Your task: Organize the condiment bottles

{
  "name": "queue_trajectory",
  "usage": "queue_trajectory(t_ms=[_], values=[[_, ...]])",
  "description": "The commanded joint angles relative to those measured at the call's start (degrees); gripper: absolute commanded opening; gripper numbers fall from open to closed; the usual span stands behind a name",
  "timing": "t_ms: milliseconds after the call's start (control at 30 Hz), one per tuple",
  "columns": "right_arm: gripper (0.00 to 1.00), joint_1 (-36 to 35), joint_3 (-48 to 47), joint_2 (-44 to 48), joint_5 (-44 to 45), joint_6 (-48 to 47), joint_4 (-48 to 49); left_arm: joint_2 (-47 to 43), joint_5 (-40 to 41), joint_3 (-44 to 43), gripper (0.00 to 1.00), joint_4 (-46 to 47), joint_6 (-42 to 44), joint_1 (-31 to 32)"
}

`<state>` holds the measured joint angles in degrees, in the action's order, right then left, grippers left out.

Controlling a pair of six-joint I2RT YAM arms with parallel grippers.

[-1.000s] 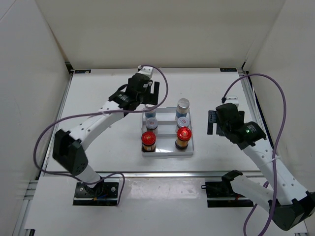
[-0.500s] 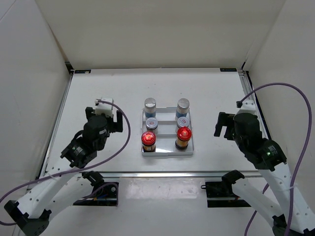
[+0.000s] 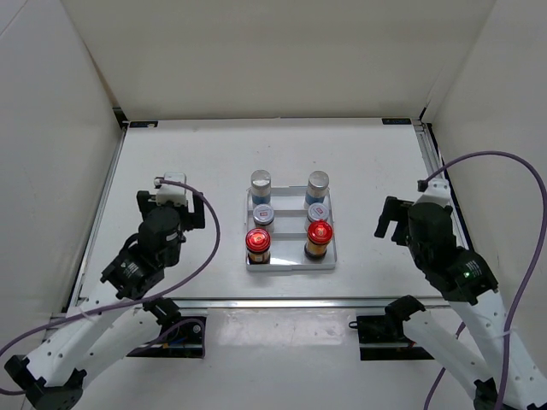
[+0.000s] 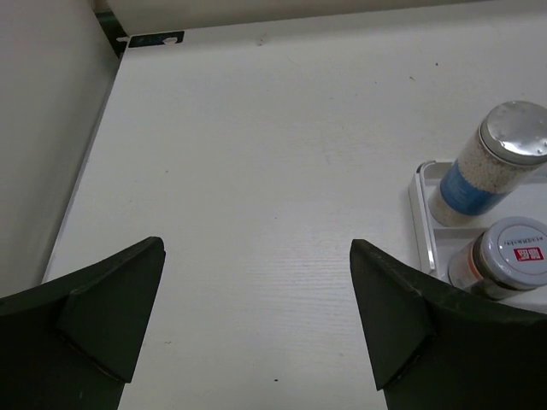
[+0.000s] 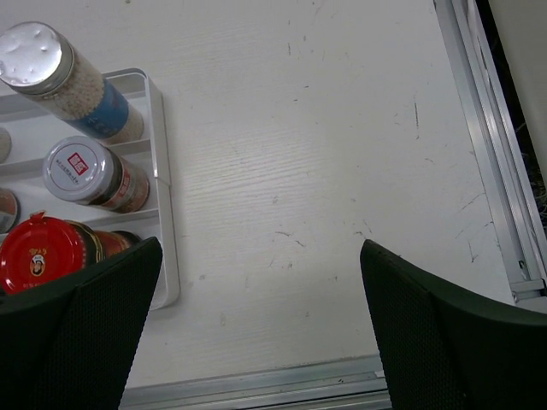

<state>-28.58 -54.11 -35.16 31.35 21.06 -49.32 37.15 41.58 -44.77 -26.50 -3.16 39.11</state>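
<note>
Six bottles [image 3: 263, 214] stand in the white tray [image 3: 291, 266] at the middle of the bench [image 3: 188, 154], in three rows of two: the silver-capped pair [image 3: 261, 179] on the far row, the white-lidded pair [image 3: 318, 211] in the middle, and the red-capped pair [image 3: 258, 242] on the near row. Each kind shares a row with its match and all stand upright, so I judge the sorting done, or as good as done, with nothing loose on the bench to collect. The left tool [image 4: 256, 256] hangs over bare bench to the left of the tray, its jaws spread wide and empty; the right tool [image 5: 261, 248] hangs to the right of the tray, likewise released and holding nothing. Both are well apart from the bottles. The next move probably calls only for parking the arms clear of the tray; if any bottle needs squaring up, the neighbours stand close, so a narrow, straight-down approach would be wise. As for writing, each white lid carries a small red printed mark with grey print around the rim, too small to read. A red cap shows a small dark and gold emblem at its centre, not legible. The blue labels on the silver-capped bottles show no print I can make out.
</note>
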Motion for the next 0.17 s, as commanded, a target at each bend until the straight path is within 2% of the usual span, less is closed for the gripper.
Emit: queue_trajectory(t_ms=[0, 133], values=[[1.0, -0.25, 0.32, 0.53, 0.99, 0.12, 3.62, -1.72, 4.38, 0.21, 1.0, 2.5, 0.35, 0.17], [1.0, -0.25, -0.29, -1.05, 0.99, 0.47, 3.62, -2.96, 6.05, 2.57, 1.0, 5.05, 0.95, 0.17]])
